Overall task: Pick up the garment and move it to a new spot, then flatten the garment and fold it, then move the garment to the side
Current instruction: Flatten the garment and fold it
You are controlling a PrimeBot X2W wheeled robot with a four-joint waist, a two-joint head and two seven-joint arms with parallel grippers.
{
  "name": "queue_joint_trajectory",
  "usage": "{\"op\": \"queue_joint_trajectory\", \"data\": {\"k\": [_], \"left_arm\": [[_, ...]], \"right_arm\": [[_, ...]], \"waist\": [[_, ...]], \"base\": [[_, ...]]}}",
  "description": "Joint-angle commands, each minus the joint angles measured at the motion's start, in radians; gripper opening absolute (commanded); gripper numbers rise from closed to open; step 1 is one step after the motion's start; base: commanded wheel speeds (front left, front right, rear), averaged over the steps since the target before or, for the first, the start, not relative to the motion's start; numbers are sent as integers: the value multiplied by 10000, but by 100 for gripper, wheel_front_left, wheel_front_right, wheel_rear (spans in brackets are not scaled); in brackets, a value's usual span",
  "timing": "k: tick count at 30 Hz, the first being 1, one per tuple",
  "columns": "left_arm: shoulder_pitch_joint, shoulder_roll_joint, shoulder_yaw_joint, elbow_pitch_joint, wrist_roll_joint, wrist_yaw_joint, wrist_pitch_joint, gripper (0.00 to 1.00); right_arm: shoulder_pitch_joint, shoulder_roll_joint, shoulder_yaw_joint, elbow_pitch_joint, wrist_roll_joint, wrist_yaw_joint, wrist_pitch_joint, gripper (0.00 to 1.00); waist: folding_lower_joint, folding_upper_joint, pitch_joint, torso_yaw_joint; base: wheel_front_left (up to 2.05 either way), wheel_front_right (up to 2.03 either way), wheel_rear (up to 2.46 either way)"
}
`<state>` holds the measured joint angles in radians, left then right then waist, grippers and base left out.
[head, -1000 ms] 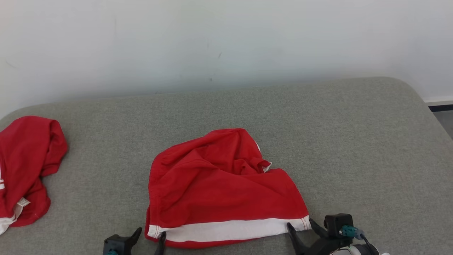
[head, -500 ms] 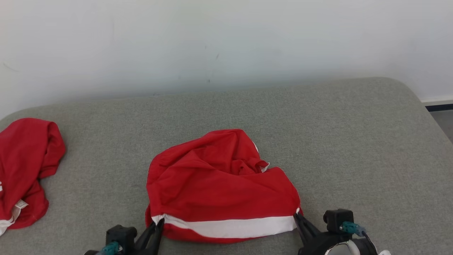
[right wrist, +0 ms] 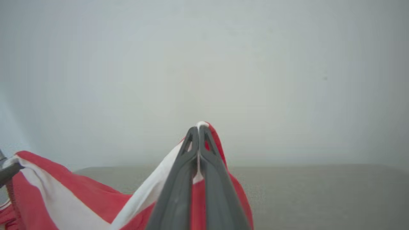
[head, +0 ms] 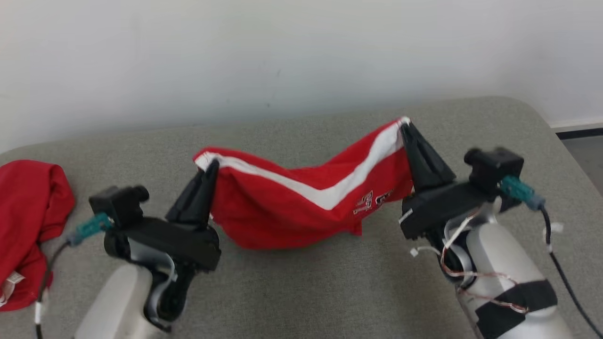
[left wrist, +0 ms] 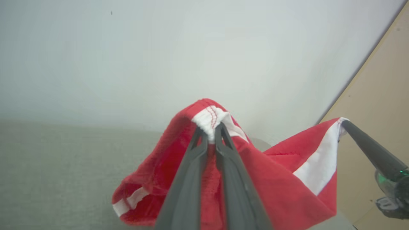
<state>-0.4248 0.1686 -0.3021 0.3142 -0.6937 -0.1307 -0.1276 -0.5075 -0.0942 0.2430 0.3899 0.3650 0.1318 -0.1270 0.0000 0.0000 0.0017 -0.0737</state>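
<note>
The garment [head: 301, 207] is red with a white band along one edge and white lettering near its right end. It hangs in the air between my two grippers, sagging in the middle above the grey cushion [head: 330, 282]. My left gripper [head: 212, 165] is shut on its white-banded left corner [left wrist: 211, 119]. Higher up and to the right, my right gripper [head: 406, 123] is shut on the right corner [right wrist: 199, 126]. In the left wrist view the right gripper's finger [left wrist: 367, 145] reaches the far corner.
A second red garment [head: 28, 221] lies crumpled at the cushion's left edge. A pale wall [head: 282, 56] rises just behind the cushion. The cushion's rounded right corner [head: 532, 113] drops off to the floor [head: 586, 146].
Both grippers closed on the white-banded hem's corners and lifted the garment up off the cushion and away from me. The right end rose higher. The head view has shifted a little.
</note>
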Motion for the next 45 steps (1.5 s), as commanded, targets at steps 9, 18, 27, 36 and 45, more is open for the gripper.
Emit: {"op": "queue_joint_trajectory", "data": {"k": [9, 18, 27, 36, 45], "left_arm": [[-3072, 650, 756, 83, -1212, 171, 1373, 0], [-6470, 1197, 1645, 477, -1250, 746, 1568, 0], [-8988, 829, 2320, 1129, -1368, 440, -532, 0], [-7702, 367, 1747, 1569, -1799, -7, -1264, 0], [-4792, 557, 499, -28, -2862, 6, -1376, 0]], "right_arm": [[-3998, -520, 1338, -222, 1530, -24, 1848, 0], [-8588, 73, 90, 2474, 2135, -24, 525, 0], [-11352, 44, -1683, 3698, 1741, -27, -1376, 0], [-10359, -143, -342, 3281, 1314, -24, -1389, 0], [-7600, -1904, 2841, 1716, 2599, -24, -702, 0]], "waist": [[0, 0, 2202, -1077], [0, 0, 5204, -1706], [0, 0, 6068, -1344], [0, 0, 6165, -1043], [0, 0, 4819, -587]], "base": [[0, 0, 0], [0, 0, 0], [0, 0, 0], [0, 0, 0], [0, 0, 0]]}}
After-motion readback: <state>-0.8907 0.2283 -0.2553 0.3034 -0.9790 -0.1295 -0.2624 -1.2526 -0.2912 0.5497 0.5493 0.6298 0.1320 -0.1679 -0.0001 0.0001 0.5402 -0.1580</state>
